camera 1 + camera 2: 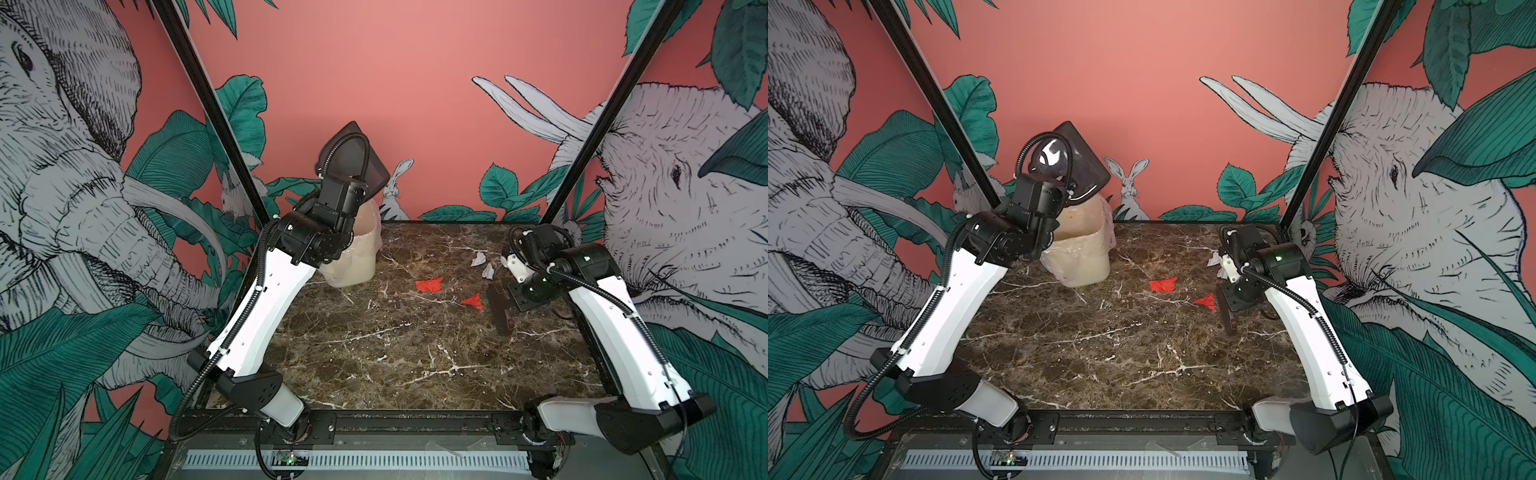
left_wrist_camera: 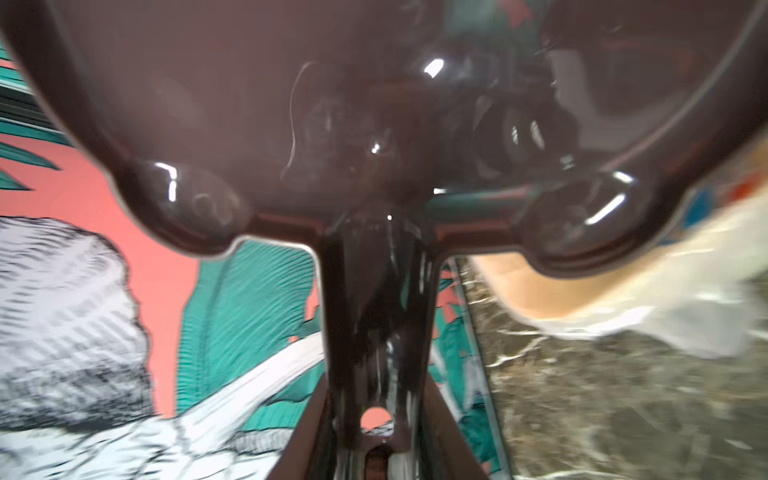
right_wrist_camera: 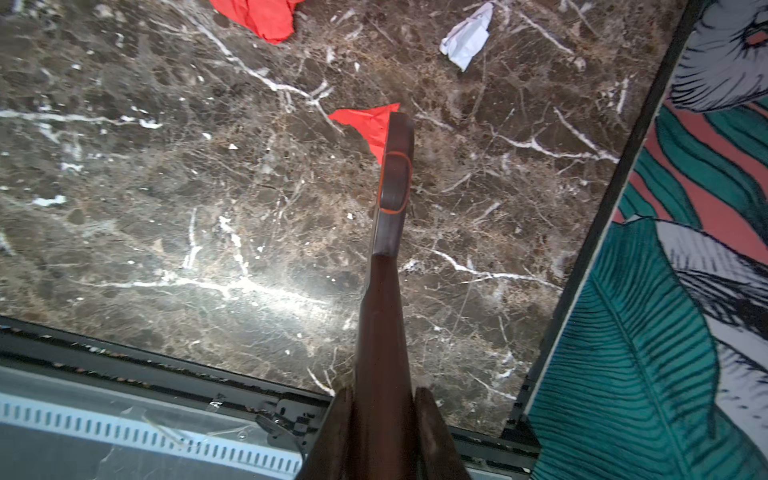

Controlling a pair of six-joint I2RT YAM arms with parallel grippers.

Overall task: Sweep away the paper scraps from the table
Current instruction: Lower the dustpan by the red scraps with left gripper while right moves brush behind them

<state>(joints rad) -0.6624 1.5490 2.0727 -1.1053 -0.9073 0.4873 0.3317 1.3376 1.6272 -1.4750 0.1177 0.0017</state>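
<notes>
**Q:** How are the two claws shown?

**A:** The left claw [image 2: 376, 440] is seen clamped narrowly on the handle of a dark brown dustpan [image 1: 353, 149]. The right claw [image 3: 382, 432] is closed tight on the handle of a brown brush [image 3: 392, 187].

**Q:** Where are the held tools placed?

**A:** The dustpan is held raised and tilted above a cream bin [image 1: 357, 257], which is lined with a clear bag [image 1: 376, 232] and stands at the far left of the table [image 1: 374, 353]. The brush is held low over the table's right side. Whether its bristles touch the tabletop cannot be told.

**Q:** Where are the paper scraps found?

**A:** Four paper scraps are seen in a top view, all on the far right half of the table and well apart from the bin. One red scrap [image 1: 473, 301] lies right against the brush head. A second red scrap [image 1: 429, 284] lies nearer the middle, between the brush and the bin. Two white scraps [image 1: 478, 259] lie just beside each other farther back, near the right arm's wrist.
</notes>
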